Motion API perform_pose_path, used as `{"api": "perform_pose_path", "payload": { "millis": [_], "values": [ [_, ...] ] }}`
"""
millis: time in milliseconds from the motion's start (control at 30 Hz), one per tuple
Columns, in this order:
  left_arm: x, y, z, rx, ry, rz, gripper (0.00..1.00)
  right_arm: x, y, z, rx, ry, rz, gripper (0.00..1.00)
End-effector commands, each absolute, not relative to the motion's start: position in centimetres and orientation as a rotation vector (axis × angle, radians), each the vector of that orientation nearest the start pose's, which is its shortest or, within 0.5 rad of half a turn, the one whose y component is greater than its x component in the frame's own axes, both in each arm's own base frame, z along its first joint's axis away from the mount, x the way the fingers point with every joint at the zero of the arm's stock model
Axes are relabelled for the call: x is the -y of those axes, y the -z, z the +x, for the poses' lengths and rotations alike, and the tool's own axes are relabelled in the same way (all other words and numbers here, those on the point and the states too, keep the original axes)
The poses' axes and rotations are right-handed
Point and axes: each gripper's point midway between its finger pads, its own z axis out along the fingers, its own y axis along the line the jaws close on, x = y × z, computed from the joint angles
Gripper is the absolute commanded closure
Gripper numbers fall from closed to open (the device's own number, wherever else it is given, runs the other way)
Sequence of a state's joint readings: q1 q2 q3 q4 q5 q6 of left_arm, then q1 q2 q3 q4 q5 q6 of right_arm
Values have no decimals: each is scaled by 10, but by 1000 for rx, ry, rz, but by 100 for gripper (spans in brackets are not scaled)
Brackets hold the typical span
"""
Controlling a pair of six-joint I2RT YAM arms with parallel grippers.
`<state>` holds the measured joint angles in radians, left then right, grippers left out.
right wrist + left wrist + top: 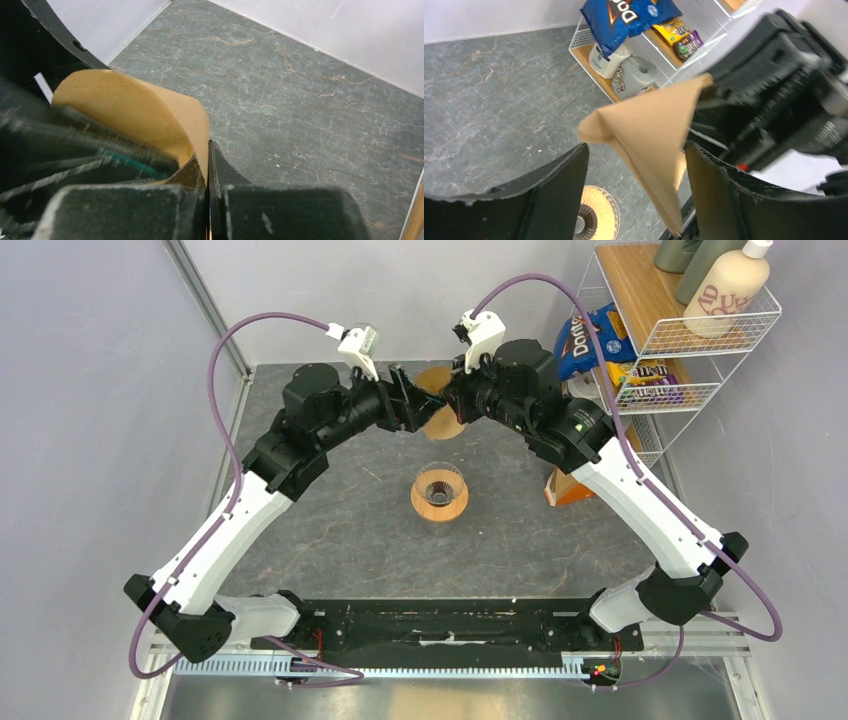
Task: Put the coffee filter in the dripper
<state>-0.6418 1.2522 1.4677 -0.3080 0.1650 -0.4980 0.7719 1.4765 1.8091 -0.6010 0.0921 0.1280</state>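
The tan paper coffee filter [649, 135] hangs in the air at the back of the table, opened into a cone [130, 105]. My right gripper [207, 150] is shut on one edge of its paper. My left gripper [636, 147] is open, its two black fingers [559, 195] standing either side of the filter with gaps showing. In the top view both grippers meet tip to tip, the left gripper [415, 400] and the right gripper [452, 400], with the filter [445, 425] between them. The dripper [439, 493], a clear glass cone on an orange-brown wooden collar, stands on the table nearer the arm bases, below the filter [596, 220].
A white wire rack [690, 335] stands at the back right, holding a blue Doritos bag [588, 340], a candy bag [645, 375] and bottles [725, 290]. An orange box [568, 486] sits by the right arm. Grey walls close the left and back.
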Motion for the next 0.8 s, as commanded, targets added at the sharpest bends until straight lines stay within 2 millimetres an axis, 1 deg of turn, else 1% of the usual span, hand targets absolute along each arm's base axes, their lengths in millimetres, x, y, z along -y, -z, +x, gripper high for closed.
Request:
{"api": "perform_pose_path", "payload": {
  "millis": [0,67,133,167,233,300,333,400,467,567,600,667,767],
  "values": [
    [272,-446,248,-1616,1039,470,18,-287,-429,315,-1717,-535,-544,100],
    [270,-457,224,-1563,1086,561,15,-286,-423,309,-1720,-551,-572,100],
    [264,-461,205,-1554,1118,622,14,-283,-421,303,-1718,-579,-594,100],
    [260,-463,194,-1569,1170,616,14,-283,-421,299,-1711,-602,-610,100],
    [242,-466,178,-1489,1135,729,13,-282,-426,287,-1669,-657,-680,100],
    [224,-466,164,-1435,1121,787,14,-283,-433,265,-1583,-729,-790,100],
    [219,-463,158,-1433,1113,827,14,-284,-436,253,-1536,-762,-853,100],
    [212,-445,148,-1468,1095,933,17,-289,-441,222,-1433,-857,-996,100],
    [209,-429,135,-1441,1071,1100,18,-291,-447,190,-1340,-962,-1112,100],
    [206,-410,127,-1370,1011,1291,20,-290,-452,153,-1218,-1075,-1255,100],
    [206,-403,125,-1338,994,1349,20,-290,-454,146,-1197,-1103,-1274,100],
    [208,-397,131,-1327,971,1378,20,-290,-455,141,-1179,-1113,-1294,100],
    [213,-398,141,-1323,969,1378,21,-290,-455,143,-1193,-1102,-1279,100]
  ]
}}
